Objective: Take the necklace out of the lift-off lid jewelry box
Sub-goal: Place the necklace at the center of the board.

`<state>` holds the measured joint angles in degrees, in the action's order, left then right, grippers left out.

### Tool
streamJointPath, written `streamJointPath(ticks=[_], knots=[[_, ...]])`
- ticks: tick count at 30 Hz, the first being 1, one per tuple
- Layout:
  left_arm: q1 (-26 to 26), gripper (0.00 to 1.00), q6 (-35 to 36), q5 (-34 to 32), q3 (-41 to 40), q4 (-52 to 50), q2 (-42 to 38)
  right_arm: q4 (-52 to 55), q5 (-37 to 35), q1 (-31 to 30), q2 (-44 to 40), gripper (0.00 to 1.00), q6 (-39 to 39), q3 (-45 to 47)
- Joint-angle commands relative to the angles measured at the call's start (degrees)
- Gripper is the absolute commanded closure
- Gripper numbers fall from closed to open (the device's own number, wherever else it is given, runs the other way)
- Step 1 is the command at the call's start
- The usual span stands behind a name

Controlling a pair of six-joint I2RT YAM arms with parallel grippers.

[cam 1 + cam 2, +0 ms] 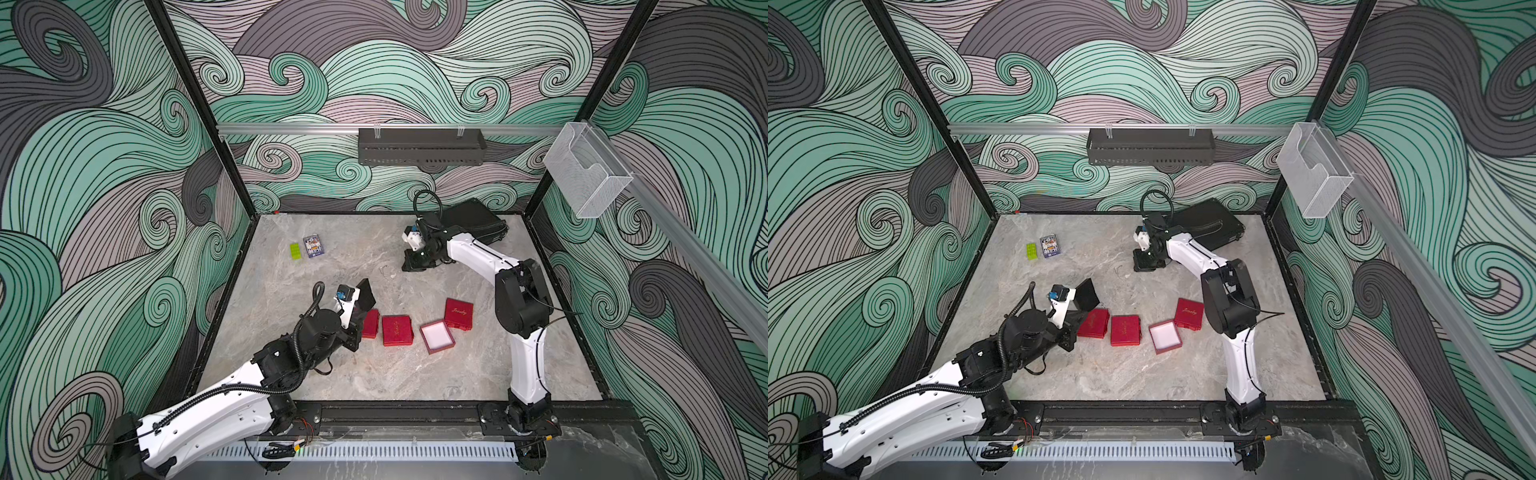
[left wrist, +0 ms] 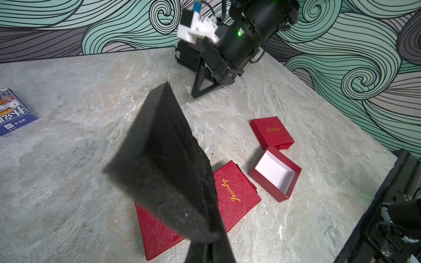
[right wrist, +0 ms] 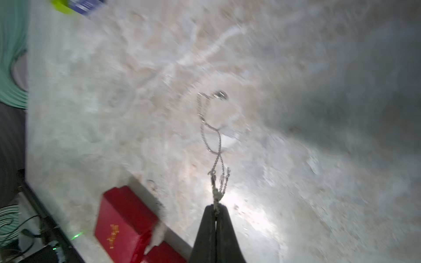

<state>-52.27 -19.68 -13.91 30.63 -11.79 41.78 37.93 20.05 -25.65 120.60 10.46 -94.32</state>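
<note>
Here, the right pincer (image 3: 215,208) pinches a fine silver-link necklace (image 3: 214,190); the left pincer (image 2: 208,247) clamps a coarse black foam square (image 2: 168,168).

This is a robot test cell in a lab rather than a lived-in room. A marble-look tabletop (image 1: 374,374) sits boxed in by black frame posts (image 1: 195,104) and walls (image 1: 395,62) printed all over with green and grey swirling waves. Two white-and-black robot arms, left (image 1: 216,411) and right (image 1: 525,365), are bolted to a black mounting rail (image 1: 395,415) along the front edge, with a slotted cable duct (image 1: 374,451) beneath it. A silver rail (image 1: 291,128) carries a black perforated tray (image 1: 419,145), and a silver-white mesh bin (image 1: 586,174) hangs on the side. Unrelated props lie scattered about: red jewelry boxes (image 1: 397,330), a green brick (image 1: 295,251), a card deck (image 1: 313,246).
</note>
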Motion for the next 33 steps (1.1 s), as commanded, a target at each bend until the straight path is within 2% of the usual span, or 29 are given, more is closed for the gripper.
streamJointPath(ticks=[1,10,14,16,19,23,25,28,30,33], knots=[[-0.28,1.00,0.28,-0.23,0.47,1.57,0.36,1.45,-5.94,1.35,-3.07,1.00,-1.24,3.02],[-0.27,1.00,-0.14,2.25,1.87,1.57,2.24,4.30,-11.97,3.54,-3.13,1.00,-0.99,6.14],[-0.26,1.00,-0.27,2.97,2.33,1.48,3.22,6.34,-13.85,3.67,-3.67,0.92,-0.70,6.24],[-0.23,1.00,-0.05,3.08,2.33,1.91,3.85,7.02,-15.13,3.68,-4.36,0.85,-0.53,6.66],[-0.30,1.00,0.41,2.59,2.54,2.78,4.87,8.46,-16.51,3.67,-5.65,0.67,-0.40,7.30],[-0.20,1.00,1.25,2.52,3.71,3.74,6.44,9.61,-15.81,3.68,-8.61,0.52,0.59,9.03],[-0.11,1.00,1.92,2.82,4.62,4.08,7.22,9.44,-11.58,3.68,-11.39,0.47,0.34,10.72],[0.91,1.00,2.88,6.34,6.20,4.49,7.86,5.68,1.70,3.68,-17.97,0.40,-0.57,15.87],[3.14,1.00,2.64,12.51,6.90,5.29,8.13,1.18,9.73,3.68,-23.48,0.34,0.63,20.36],[8.68,1.00,0.75,26.09,6.10,9.73,7.60,-7.64,22.00,3.55,-31.89,0.31,4.25,27.51]])
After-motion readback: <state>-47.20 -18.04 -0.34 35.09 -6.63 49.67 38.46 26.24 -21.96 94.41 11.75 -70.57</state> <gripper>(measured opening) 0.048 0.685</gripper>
